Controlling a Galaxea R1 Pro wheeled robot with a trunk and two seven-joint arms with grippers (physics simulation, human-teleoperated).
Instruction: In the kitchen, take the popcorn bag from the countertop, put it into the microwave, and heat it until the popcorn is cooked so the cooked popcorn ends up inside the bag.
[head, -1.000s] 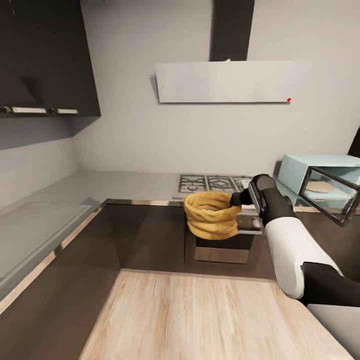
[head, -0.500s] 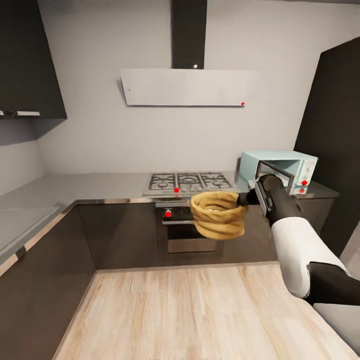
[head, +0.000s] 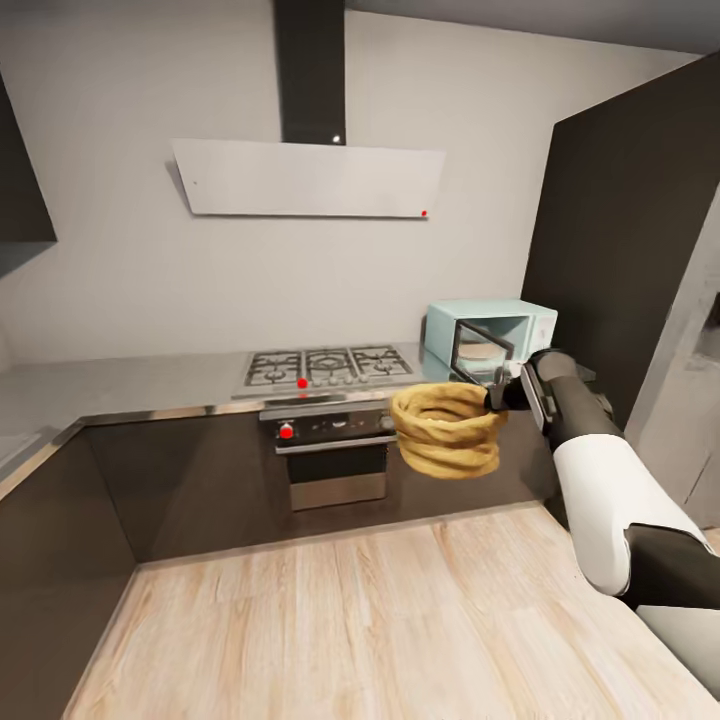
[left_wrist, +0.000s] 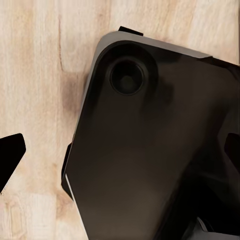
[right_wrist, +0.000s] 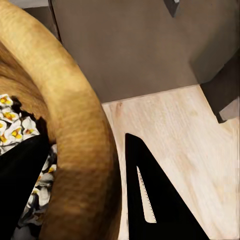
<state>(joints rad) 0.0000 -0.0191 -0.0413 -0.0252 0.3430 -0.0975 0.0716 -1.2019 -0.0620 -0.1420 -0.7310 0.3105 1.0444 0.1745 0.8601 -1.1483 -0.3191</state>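
The mustard-tan popcorn bag (head: 447, 431) hangs in the air in front of the dark cabinet fronts, upright, with my right gripper (head: 497, 393) shut on its rim. In the right wrist view the thick rim (right_wrist: 70, 130) sits between one finger inside the bag and one finger (right_wrist: 160, 200) outside; white and yellow kernels (right_wrist: 17, 127) lie inside. The mint-blue microwave (head: 528, 324) stands on the grey countertop (head: 120, 382) just behind the bag, its dark glass door (head: 477, 350) swung open. My left gripper (left_wrist: 120, 152) is open, pointing down at the wood floor.
A steel gas hob (head: 325, 367) sits left of the microwave, with a dark oven (head: 335, 462) under it and a flat white hood (head: 305, 180) above. A tall dark cabinet (head: 620, 250) rises at the right. Light wood floor (head: 350, 620) lies in front. My own dark base (left_wrist: 150, 150) shows below the left gripper.
The camera has swung to the right and drawn back from the counter, so the hob and microwave show further left. The bag stays held in the right gripper.
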